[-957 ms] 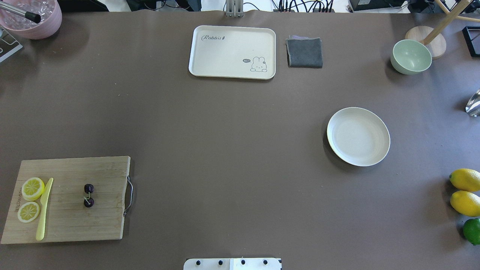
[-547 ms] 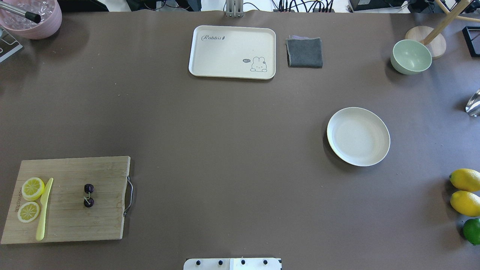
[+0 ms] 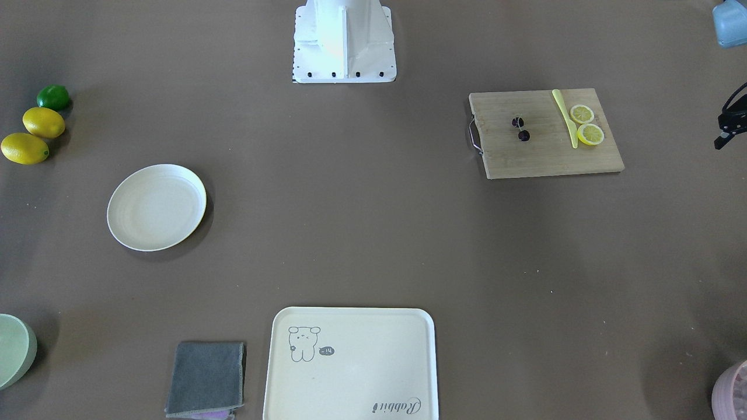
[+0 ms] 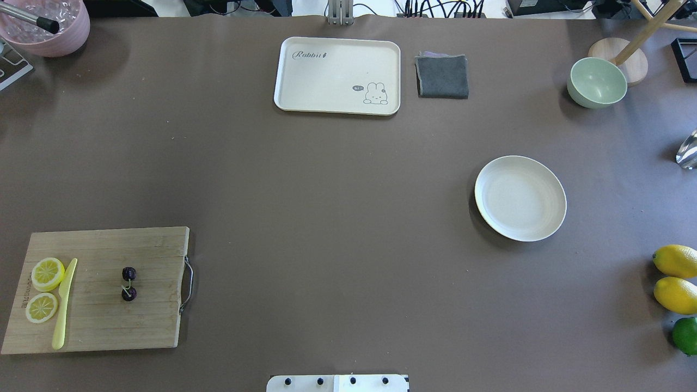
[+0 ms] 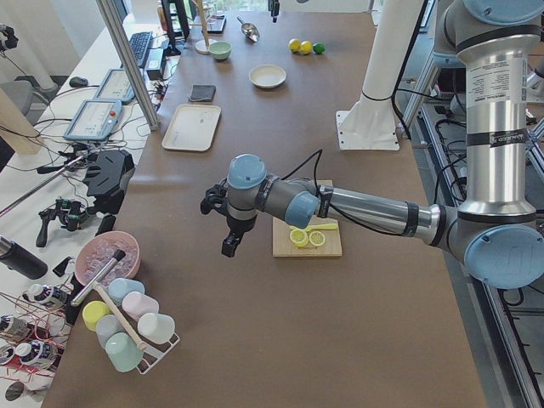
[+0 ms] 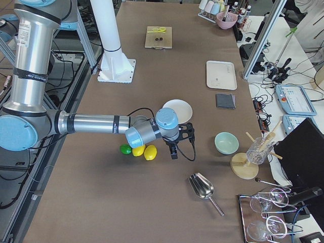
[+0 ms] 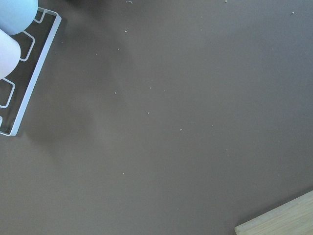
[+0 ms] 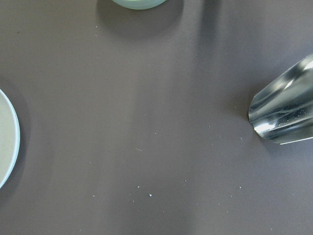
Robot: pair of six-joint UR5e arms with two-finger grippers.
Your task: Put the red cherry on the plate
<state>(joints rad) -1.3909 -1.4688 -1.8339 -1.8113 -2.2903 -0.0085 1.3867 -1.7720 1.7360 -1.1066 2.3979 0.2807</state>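
The red cherry [image 4: 129,283], a dark pair joined by a thin stem, lies on the wooden cutting board [image 4: 103,321] at the near left, also seen as the cherry [image 3: 520,129]. The plate [image 4: 520,198] sits empty on the right half of the table; its rim [image 8: 7,142] shows at the left edge of the right wrist view. My left gripper [image 5: 229,246] hovers over the table beyond the board's outer end, away from the cherry. My right gripper [image 6: 173,152] hangs beyond the plate, near the lemons. Both grippers are open.
Two lemon slices [image 4: 46,288] and a yellow knife [image 4: 64,305] share the board. At the far edge lie a cream tray [image 4: 337,75] and a grey cloth [image 4: 442,76]. A green bowl [image 4: 597,82], a metal scoop [image 8: 286,115], lemons [image 4: 676,277] and a cup rack [image 5: 127,327] line the table ends.
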